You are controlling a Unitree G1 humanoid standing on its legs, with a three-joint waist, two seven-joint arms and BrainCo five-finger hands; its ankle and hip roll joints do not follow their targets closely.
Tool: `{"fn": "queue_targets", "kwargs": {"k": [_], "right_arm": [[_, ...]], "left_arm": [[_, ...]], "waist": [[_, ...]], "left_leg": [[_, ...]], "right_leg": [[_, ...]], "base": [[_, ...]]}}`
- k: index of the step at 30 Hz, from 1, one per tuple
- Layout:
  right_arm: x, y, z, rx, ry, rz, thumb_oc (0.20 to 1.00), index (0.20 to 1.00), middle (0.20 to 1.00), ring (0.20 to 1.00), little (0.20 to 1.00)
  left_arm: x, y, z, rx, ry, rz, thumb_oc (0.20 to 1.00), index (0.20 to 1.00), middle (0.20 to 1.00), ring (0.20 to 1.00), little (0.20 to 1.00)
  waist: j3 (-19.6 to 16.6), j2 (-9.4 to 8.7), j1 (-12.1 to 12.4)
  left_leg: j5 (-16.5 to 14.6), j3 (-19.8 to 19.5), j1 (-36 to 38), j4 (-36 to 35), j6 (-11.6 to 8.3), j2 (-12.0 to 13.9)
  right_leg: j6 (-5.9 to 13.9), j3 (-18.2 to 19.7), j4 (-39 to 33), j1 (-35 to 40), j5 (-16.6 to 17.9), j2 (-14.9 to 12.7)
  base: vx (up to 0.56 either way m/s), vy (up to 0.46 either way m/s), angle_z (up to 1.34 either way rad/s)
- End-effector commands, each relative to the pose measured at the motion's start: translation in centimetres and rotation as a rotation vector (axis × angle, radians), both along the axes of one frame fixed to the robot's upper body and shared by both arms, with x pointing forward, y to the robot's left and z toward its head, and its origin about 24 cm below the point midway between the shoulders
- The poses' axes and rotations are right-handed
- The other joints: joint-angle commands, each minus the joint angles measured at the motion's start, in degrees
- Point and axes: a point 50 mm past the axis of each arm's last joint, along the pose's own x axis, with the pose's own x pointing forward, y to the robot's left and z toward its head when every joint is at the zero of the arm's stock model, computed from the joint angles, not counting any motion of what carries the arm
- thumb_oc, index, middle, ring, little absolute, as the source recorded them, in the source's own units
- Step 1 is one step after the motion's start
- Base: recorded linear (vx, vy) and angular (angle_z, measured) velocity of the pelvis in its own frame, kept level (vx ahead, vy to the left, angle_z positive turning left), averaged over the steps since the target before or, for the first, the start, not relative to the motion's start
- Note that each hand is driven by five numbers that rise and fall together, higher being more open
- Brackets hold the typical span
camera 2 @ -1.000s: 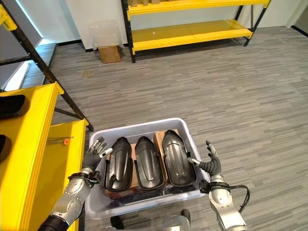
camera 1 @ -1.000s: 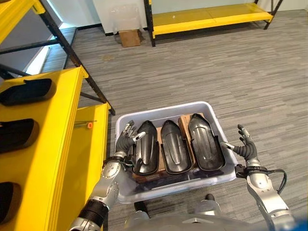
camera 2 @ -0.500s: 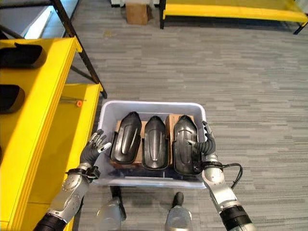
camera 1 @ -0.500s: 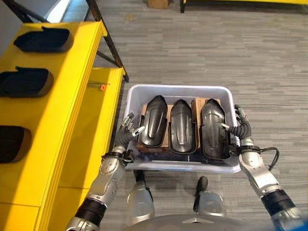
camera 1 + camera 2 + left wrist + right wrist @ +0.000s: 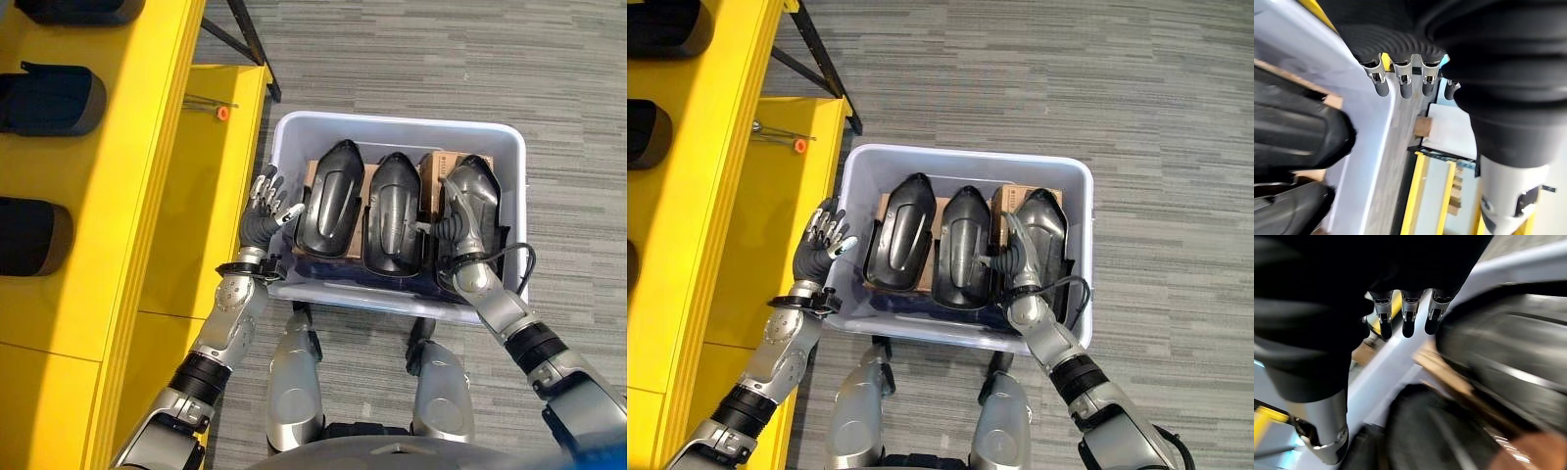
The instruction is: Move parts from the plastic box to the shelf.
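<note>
Grey floor (image 5: 411, 59), plastic box (image 5: 294, 132) of parts (image 5: 333, 196), left hand (image 5: 263, 211) and right hand (image 5: 1019, 259) relaxed, empty.

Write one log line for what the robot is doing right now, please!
stage: reaching into plastic box | left hand: open, at box's left wall | right hand: open, over rightmost black part | parts in box: three | none lifted

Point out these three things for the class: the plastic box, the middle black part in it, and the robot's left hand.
plastic box (image 5: 397, 126): left eye view, far rim.
middle black part (image 5: 392, 215): left eye view, its top surface.
left hand (image 5: 815, 257): right eye view, back of the hand.
</note>
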Motion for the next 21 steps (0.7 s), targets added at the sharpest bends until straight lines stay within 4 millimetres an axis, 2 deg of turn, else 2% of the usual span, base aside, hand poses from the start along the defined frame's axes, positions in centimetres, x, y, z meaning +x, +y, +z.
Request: {"fn": "queue_targets", "kwargs": {"k": [1, 6, 10, 12, 13, 15, 21], "right_arm": [[1.3, 1.1, 1.9, 0.101, -0.073, -0.048, 1.0, 1.0, 1.0, 1.0, 1.0], [2.1, -0.4, 1.6, 0.126, -0.061, -0.239, 1.0, 1.0, 1.0, 1.0, 1.0], [3.0, -1.3, 3.8, 0.034, -0.225, -0.39, 1.0, 1.0, 1.0, 1.0, 1.0], [3.1, -1.3, 4.4, 0.01, -0.274, -0.406, 1.0, 1.0, 1.0, 1.0, 1.0], [2.9, -1.1, 6.0, -0.021, -0.428, -0.435, 1.0, 1.0, 1.0, 1.0, 1.0], [2.9, -0.5, 6.3, 0.005, -0.435, -0.395, 1.0, 1.0, 1.0, 1.0, 1.0], [2.7, 0.7, 4.1, 0.101, -0.258, -0.32, 1.0, 1.0, 1.0, 1.0, 1.0]], "left_arm": [[0.5, -0.8, 3.4, -0.012, -0.182, -0.007, 1.0, 1.0, 1.0, 1.0, 1.0], [0.7, -1.0, 4.8, -0.046, -0.256, 0.007, 1.0, 1.0, 1.0, 1.0, 1.0], [0.8, -1.7, 5.1, -0.038, -0.269, -0.022, 1.0, 1.0, 1.0, 1.0, 1.0], [0.7, -1.8, 5.1, -0.04, -0.273, -0.026, 1.0, 1.0, 1.0, 1.0, 1.0], [0.5, -2.2, 5.2, -0.069, -0.292, -0.027, 1.0, 1.0, 1.0, 1.0, 1.0], [0.4, -2.3, 5.0, -0.09, -0.294, -0.024, 1.0, 1.0, 1.0, 1.0, 1.0], [0.3, -2.7, 4.6, -0.107, -0.291, -0.034, 1.0, 1.0, 1.0, 1.0, 1.0]], "waist": [[-0.2, -0.85, 0.08], [1.27, -0.17, 0.77], [2.23, 0.77, 1.2], [2.31, 0.92, 1.19], [2.31, 1.42, 0.87], [2.31, 1.76, 0.34], [2.31, 1.9, -0.21]], "left_leg": [[-5.71, -2.4, -1.8, 1.77, -1.41, -0.6], [-5.88, -2.67, -3.83, 2.64, -1.07, -0.95], [-5.88, -3.04, -4.76, 2.49, -0.79, -1.65], [-5.87, -3.05, -4.85, 2.43, -0.76, -1.79], [-5.79, -2.86, -5.16, 2.16, -0.73, -1.97], [-5.77, -2.72, -5.36, 2.12, -0.76, -2.18], [-6.09, -1.83, -5.78, 2.08, -0.48, -2.39]], "right_leg": [[-5.09, -0.18, 3.35, -4.74, -3.01, 3.86], [-5.36, -0.29, 5.45, -7.08, -3.27, 3.05], [-5.5, -0.13, 6.1, -8.37, -3.24, 3.23], [-5.54, -0.06, 6.16, -8.5, -3.27, 3.35], [-5.57, 0.32, 6.37, -9.18, -3.36, 3.56], [-5.6, 0.88, 6.79, -9.86, -3.43, 3.62], [-5.87, 1.4, 7.7, -11.47, -3.81, 3.31]], "base": [[-0.04, 0.004, 0.08], [-0.06, -0.01, 0.05], [-0.02, 0.006, 0.05], [-0.01, 0.027, 0.01], [-0.01, 0.058, 0.01], [0.0, 0.081, -0.04], [0.01, 0.047, -0.07]]}}
